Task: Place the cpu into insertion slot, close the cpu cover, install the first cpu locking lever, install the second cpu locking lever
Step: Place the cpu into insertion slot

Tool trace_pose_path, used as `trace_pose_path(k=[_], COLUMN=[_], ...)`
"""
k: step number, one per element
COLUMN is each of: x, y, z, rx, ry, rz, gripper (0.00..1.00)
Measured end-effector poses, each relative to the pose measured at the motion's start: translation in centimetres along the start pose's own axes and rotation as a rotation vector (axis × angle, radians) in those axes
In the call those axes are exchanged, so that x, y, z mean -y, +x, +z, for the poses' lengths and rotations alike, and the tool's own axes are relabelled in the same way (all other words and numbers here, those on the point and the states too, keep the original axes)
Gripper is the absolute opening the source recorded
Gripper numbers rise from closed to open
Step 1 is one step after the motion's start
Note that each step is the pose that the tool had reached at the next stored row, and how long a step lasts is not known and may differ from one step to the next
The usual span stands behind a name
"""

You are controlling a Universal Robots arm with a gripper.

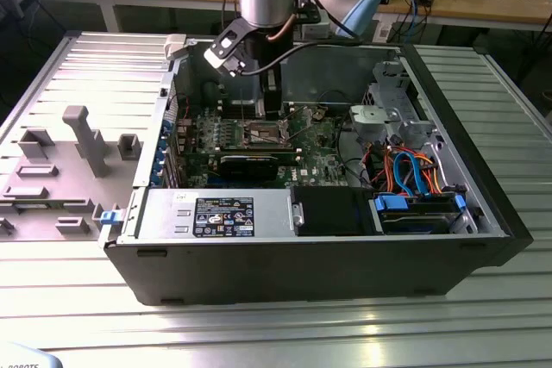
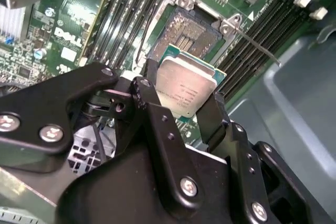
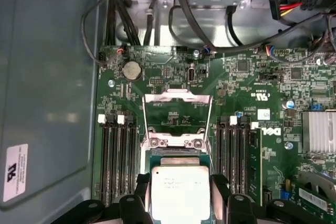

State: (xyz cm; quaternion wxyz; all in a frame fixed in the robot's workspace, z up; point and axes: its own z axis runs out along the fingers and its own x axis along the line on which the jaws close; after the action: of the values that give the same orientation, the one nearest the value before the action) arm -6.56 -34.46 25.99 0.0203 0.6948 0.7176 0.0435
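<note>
My gripper (image 2: pixel 184 92) is shut on the cpu (image 2: pixel 185 84), a small square chip with a silver-grey top, pinched by its edges between two black fingers (image 2: pixel 152 95). The chip hangs tilted just above the insertion slot (image 2: pixel 185 31), whose dark pin field and silvery rim lie bare beneath it. In the first wrist view the cpu (image 3: pixel 177 188) covers most of the slot. Beyond it the cpu cover (image 3: pixel 177 98), a thin silvery windowed frame, stands swung open. A thin locking lever (image 2: pixel 258 50) sticks out beside the slot. In the exterior view the gripper (image 1: pixel 272 120) hangs over the slot (image 1: pixel 267 134) inside the case.
Black memory slots (image 3: pixel 116 156) flank the socket on both sides. A long black card (image 1: pixel 250 164), the power supply (image 1: pixel 224 215) and a drive bay with blue and orange cables (image 1: pixel 414 177) sit inside the case. A grey fixture tray (image 1: pixel 69 161) lies at the exterior view's left.
</note>
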Motion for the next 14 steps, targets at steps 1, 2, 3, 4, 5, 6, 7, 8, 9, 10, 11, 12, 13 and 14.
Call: trace_pose_path(k=[1,2,3,4,5,6,7,8,9,10,11,12,13,14], x=[0.06,0.09,0.12,0.14,0.16,0.19,0.20,0.23,0.25,0.27,0.28,0.28,0.28,0.29], y=[-0.01,-0.02,-0.02,-0.03,-0.04,-0.04,-0.05,-0.05,-0.06,-0.06,-0.07,-0.07,-0.07,-0.07], z=[0.32,0.53,0.72,0.95,1.12,1.33,1.47,1.71,1.88,2.05,2.10,2.10,2.22,2.33], rx=[-0.0002,-0.0002,-0.0003,-0.0002,-0.0002,-0.0001,-0.0004,-0.0009,-0.0013,-0.0020,-0.0021,-0.0020,-0.0023,-0.0023], ry=[-0.0003,-0.0005,-0.0006,-0.0007,-0.0006,-0.0006,-0.0008,-0.0008,-0.0008,-0.0008,-0.0007,-0.0006,-0.0008,-0.0008], rz=[-0.002,-0.003,-0.003,-0.003,-0.003,-0.003,-0.003,-0.003,-0.003,-0.003,-0.003,-0.003,-0.003,-0.003], gripper=[0.54,0.54,0.54,0.54,0.54,0.54,0.54,0.54,0.54,0.54,0.54,0.54,0.54,0.54])
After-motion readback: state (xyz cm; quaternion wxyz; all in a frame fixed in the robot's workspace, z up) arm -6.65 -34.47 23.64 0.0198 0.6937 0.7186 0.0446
